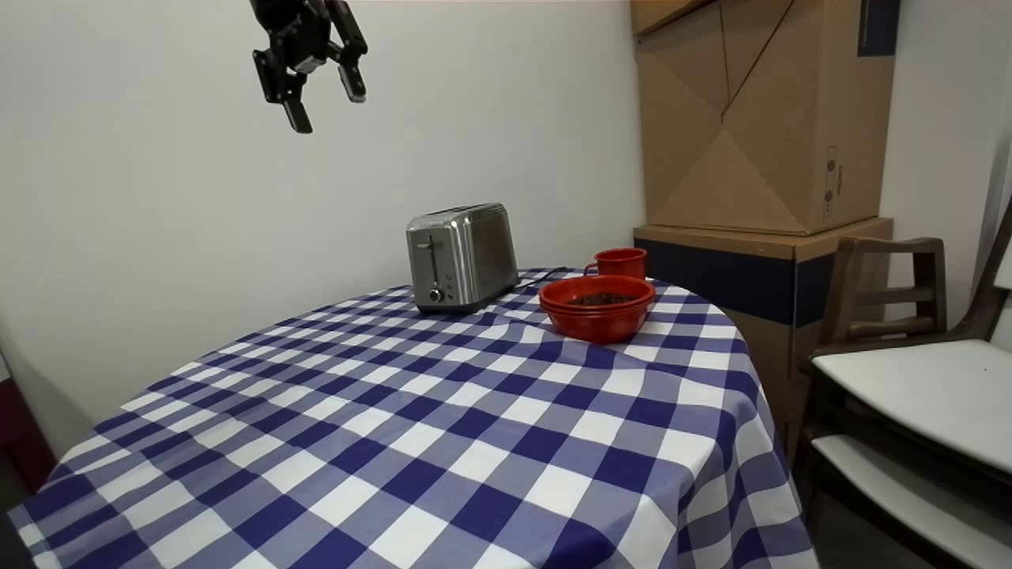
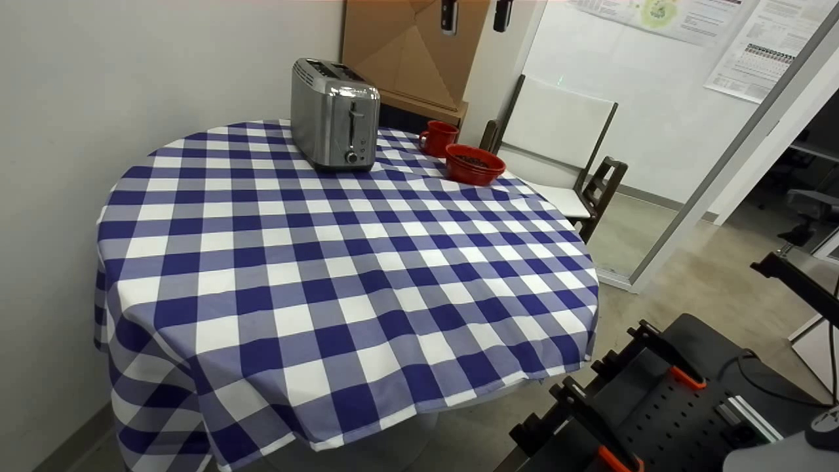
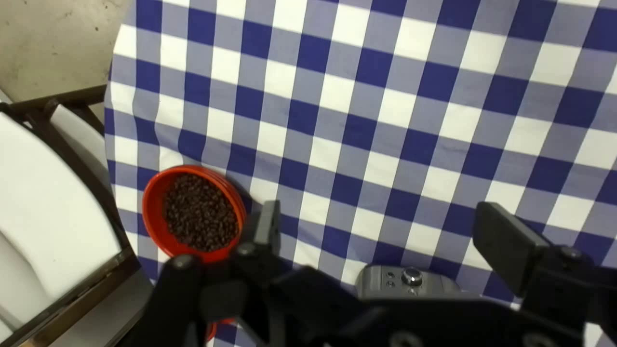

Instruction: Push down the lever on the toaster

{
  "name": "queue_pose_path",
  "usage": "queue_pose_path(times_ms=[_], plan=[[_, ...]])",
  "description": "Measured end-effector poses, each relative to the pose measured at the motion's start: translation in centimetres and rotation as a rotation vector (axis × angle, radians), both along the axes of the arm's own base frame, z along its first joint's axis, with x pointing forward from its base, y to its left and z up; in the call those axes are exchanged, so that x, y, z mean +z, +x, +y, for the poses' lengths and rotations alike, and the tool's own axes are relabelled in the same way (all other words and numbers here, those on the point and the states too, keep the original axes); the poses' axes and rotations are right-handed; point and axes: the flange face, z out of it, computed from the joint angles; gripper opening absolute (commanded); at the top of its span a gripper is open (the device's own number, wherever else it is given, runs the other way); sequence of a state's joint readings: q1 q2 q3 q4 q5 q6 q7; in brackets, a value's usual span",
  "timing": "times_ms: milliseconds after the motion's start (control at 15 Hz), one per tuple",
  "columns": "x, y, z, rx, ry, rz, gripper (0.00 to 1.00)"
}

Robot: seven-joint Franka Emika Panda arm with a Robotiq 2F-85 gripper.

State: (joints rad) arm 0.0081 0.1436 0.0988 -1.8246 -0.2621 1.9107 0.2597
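black and close to the wrist camera, the gripper (image 3: 378, 217) hangs high with its fingers (image 3: 503, 241) spread wide and nothing between them. from it the toaster (image 1: 465, 257) lies well below, upright toward the far edge of the checked tablecloth (image 2: 308, 262) in both exterior views. its long axis runs back from a narrow end face, and that face carries the lever (image 2: 356, 115), near the top of its slot, so i take it as not yet pressed. in the wrist view the end with the dial (image 3: 412, 276) peeks out in the gap between the fingers, the rest hidden behind the gripper's body, lever included. so the coming move likely turns on dropping down just in front of that end face, not over the bread slots (image 2: 347, 71); bringing the fingers together first would probably give a firmer thing to press with. outward, near the toaster but apart from it, sits the red bowl (image 1: 594, 320) of dark beans (image 3: 200, 212), the red mug (image 1: 623, 265) just beside it, then cardboard boxes (image 1: 735, 158) and a chair (image 2: 560, 124) beyond the cloth.
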Motion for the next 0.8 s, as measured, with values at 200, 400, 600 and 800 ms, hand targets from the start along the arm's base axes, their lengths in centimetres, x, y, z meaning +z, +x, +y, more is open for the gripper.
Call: queue_pose_path(times_ms=[200, 400, 600, 800], plan=[[-0.2, 2.5, 0.8, 0.002, -0.039, -0.077, 0.68], [-1.3, 4.8, 1.3, -0.005, -0.078, -0.144, 0.46], [-3.3, 6.9, 1.6, 0.018, -0.112, -0.196, 0.23], [-5.5, 8.5, 1.6, 0.026, -0.116, -0.206, 0.01]])
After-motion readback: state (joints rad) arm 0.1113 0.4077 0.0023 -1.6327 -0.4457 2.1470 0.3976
